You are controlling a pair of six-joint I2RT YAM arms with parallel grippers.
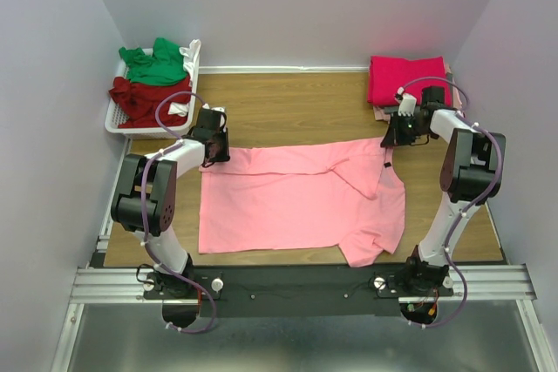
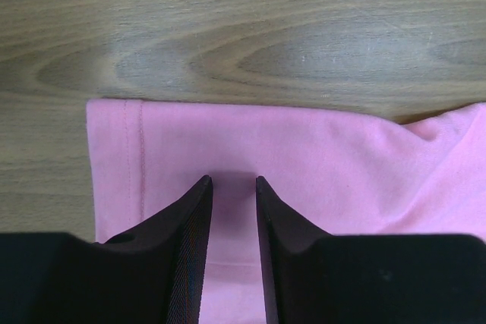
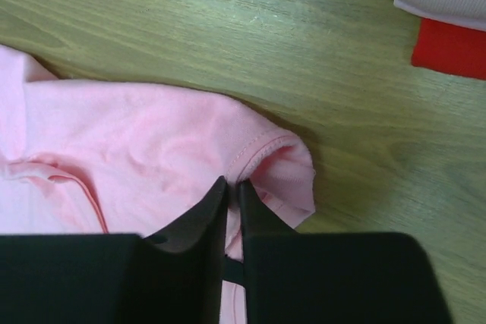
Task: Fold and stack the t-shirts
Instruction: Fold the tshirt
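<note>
Pink shirt lies spread across the middle of the table, its far edge already doubled over in a narrow band and its right side rumpled, with a sleeve lying aslant. The left hand sits at the far left corner. In the left wrist view its fingers stand a little apart over the hemmed corner, with flat cloth showing in the gap and nothing gathered, so it does not look to be gripping. The right hand is at the far right corner. In the right wrist view its fingers are pressed almost together, and the curled collar edge seems caught at their tips.

The step in hand looks like a lengthwise fold, taken from the far edge. To do it well, the left hand should close on both layers at the hem before anything rises. Otherwise only one side of the pink shirt will lift and the edge will skew. Both hands should then rise together, keep the far edge taut between them, and lay it down square.

A folded magenta shirt waits at the far right. Green and dark red shirts sit in the basket at the far left.
</note>
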